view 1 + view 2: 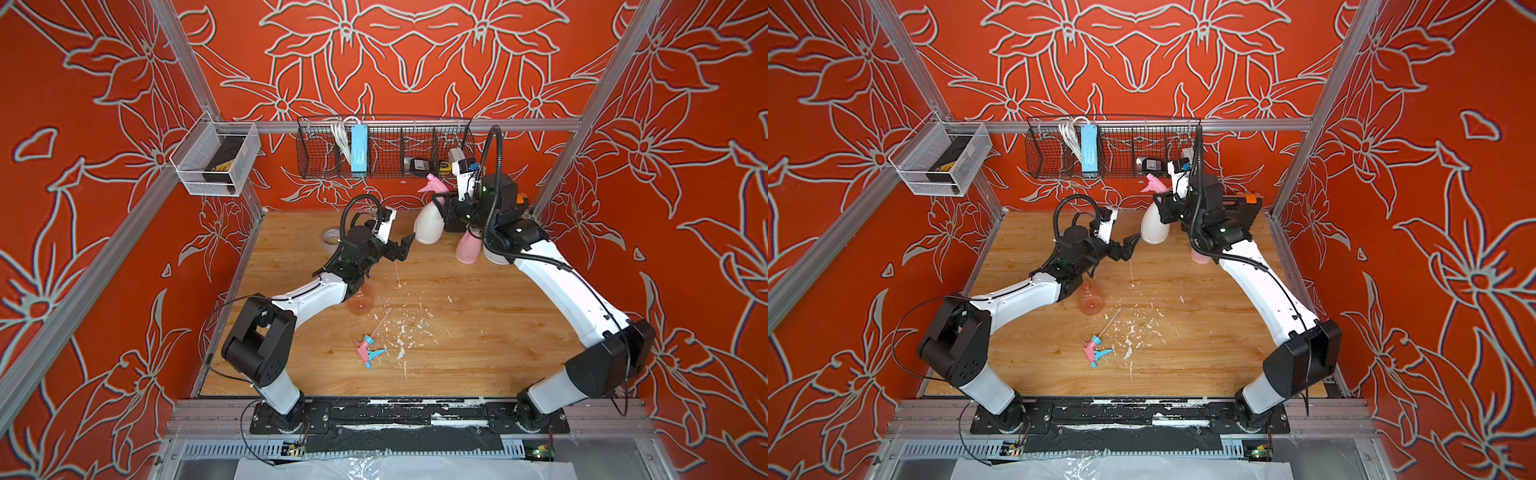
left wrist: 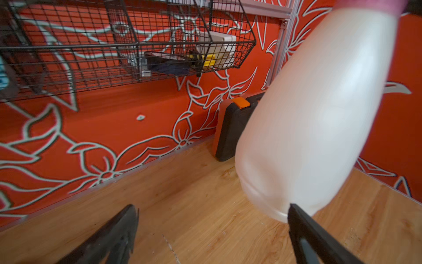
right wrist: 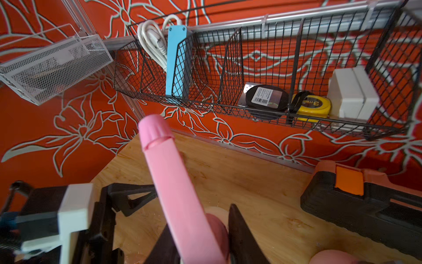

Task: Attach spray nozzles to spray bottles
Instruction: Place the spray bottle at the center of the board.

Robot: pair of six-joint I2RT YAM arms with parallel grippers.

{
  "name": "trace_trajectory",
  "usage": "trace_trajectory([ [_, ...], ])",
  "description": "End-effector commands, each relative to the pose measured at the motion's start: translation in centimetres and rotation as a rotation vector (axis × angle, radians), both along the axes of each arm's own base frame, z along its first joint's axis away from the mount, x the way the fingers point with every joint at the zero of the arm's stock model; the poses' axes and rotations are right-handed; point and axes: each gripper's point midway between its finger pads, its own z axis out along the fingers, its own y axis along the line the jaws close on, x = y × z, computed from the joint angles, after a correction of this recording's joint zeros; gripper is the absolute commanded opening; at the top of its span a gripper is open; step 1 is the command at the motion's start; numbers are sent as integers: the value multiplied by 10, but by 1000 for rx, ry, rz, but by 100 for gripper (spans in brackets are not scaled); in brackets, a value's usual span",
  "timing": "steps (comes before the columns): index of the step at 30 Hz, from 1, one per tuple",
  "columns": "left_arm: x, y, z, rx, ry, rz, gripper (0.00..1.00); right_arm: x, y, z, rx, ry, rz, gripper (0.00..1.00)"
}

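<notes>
pink bottle (image 1: 466,251): mostly behind right arm (image 1: 552,282)
orange bottle (image 1: 363,306): top under left arm (image 1: 307,295)
white bottle (image 2: 315,109): blurred, top cut by edge
tape roll (image 1: 330,237): half hidden by left arm

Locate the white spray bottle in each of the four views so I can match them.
In a top view: white bottle at the table's back, below the black wire basket's right end.
In a top view: same place.
Left wrist: close up, in front of the black-and-orange case.
Right wrist: not made out behind the pink nozzle.
Shared landmark: the black wire basket, in all four.
</notes>
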Motion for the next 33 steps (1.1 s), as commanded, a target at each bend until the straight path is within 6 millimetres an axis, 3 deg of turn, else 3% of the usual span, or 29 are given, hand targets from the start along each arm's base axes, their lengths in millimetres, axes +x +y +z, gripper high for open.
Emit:
trace_trajectory([
  [1,-5,22,0,15,18,78,98,17,8,-17,14,11,-3,0],
  [7,-19,53,0,-32,68,216,98,41,23,-72,1,46,-6,0],
  [11,-23,85,4,-102,135,383,98,55,34,-106,-7,17,-5,0],
  [15,-30,102,13,-135,164,438,98,68,38,-136,-65,-38,-1,0],
  [19,-39,114,15,-144,176,434,98,74,41,-150,-95,-84,18,0],
  [24,-42,135,3,-175,207,464,98,81,36,-172,-117,-80,-27,0],
  [33,-41,140,-2,-234,233,458,98,73,28,-192,-146,-51,-49,9],
])
